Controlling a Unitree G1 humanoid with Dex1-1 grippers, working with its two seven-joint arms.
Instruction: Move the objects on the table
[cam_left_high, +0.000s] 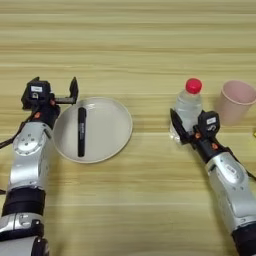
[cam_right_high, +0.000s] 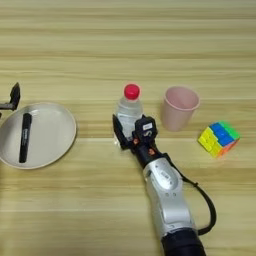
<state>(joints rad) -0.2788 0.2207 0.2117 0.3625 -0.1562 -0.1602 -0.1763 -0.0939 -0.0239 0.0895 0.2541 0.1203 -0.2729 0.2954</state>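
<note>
Right gripper (cam_right_high: 129, 131) sits at the clear bottle (cam_right_high: 129, 112), its two black fingers (cam_right_high: 119, 131) spread around the bottle's lower body; one finger shows on the bottle's left side, the other is hidden behind the wrist block, so the grip looks closed on the bottle, though actual contact on the far finger cannot be confirmed. Bottle stands upright, red cap (cam_right_high: 131, 91) on top, near the middle of the table (cam_right_high: 128, 45). Right arm runs from the near edge up toward the bottle, silver forearm, black cable looping off its right side. Just right of the bottle, apart from it, a pink cup (cam_right_high: 179, 107) stands upright with mouth open to the camera. Further right and slightly nearer, a multicoloured puzzle cube (cam_right_high: 219, 138) rests on the wood, well clear of the cup. Left gripper (cam_left_high: 62, 92) hovers at the far-left rim of the round cream plate (cam_left_high: 107, 125), fingers spread wide and holding nothing; one finger (cam_left_high: 74, 90) points up just beyond the plate's edge. Black marker pen (cam_left_high: 81, 131) lies inside the plate, lengthwise near to far, left of the plate's centre. Left arm comes up along the left edge of the scene.
</note>
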